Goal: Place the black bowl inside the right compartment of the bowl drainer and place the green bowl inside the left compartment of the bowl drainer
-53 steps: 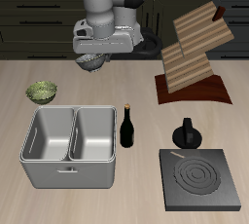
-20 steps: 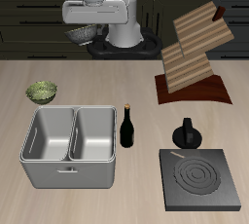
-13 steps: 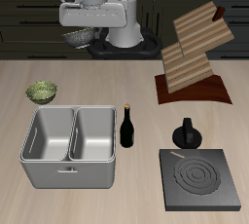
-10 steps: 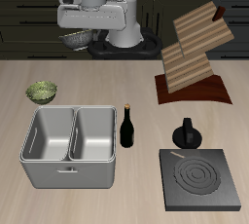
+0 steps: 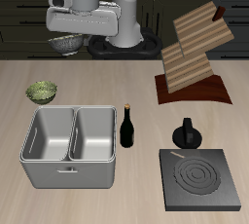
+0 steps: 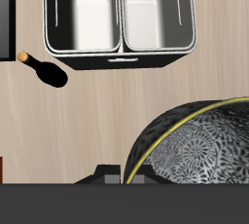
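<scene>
My gripper [image 5: 66, 37] hangs high over the back of the table, shut on the rim of the black bowl [image 5: 65, 44]. In the wrist view the black bowl [image 6: 206, 146] fills the space close to the camera, speckled grey with a yellowish rim. The green bowl [image 5: 41, 92] rests on the table just behind the bowl drainer [image 5: 68, 174]. Both basins of the bowl drainer [image 6: 122, 58] are empty. The held bowl is well above the drainer and farther back.
A dark bottle [image 5: 127, 128] stands upright right beside the drainer, and the bottle [image 6: 44, 70] shows in the wrist view too. A black stove plate [image 5: 200, 182], its black knob [image 5: 187, 133] and a wooden rack [image 5: 195, 57] occupy the other side.
The gripper has risen with the black bowl and drifted sideways, toward the side where the green bowl sits. Nothing on the table has moved.
</scene>
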{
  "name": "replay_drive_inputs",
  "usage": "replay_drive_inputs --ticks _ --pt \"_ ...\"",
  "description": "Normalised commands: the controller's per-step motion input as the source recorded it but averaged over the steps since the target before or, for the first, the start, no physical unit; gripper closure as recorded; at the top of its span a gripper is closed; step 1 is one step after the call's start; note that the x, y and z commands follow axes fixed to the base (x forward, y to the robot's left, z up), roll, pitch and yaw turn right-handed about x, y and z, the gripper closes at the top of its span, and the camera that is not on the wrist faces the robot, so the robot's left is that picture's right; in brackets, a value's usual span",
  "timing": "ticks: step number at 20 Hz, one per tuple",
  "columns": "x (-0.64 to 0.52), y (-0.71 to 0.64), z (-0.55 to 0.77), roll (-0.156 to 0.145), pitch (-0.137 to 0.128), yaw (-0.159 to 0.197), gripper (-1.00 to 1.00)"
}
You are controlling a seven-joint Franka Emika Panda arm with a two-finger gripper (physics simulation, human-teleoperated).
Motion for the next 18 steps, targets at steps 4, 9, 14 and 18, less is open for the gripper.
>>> replay_drive_inputs --ticks 4,9,14,18 --pt "0.33 -0.20 0.05 -0.048 0.003 0.009 1.00" --pt "0.35 -0.24 0.03 -0.043 0.014 0.006 1.00" --pt "0.32 -0.19 -0.01 -0.043 0.011 0.024 1.00" --pt "0.24 -0.02 0.01 0.000 0.010 0.026 1.00"
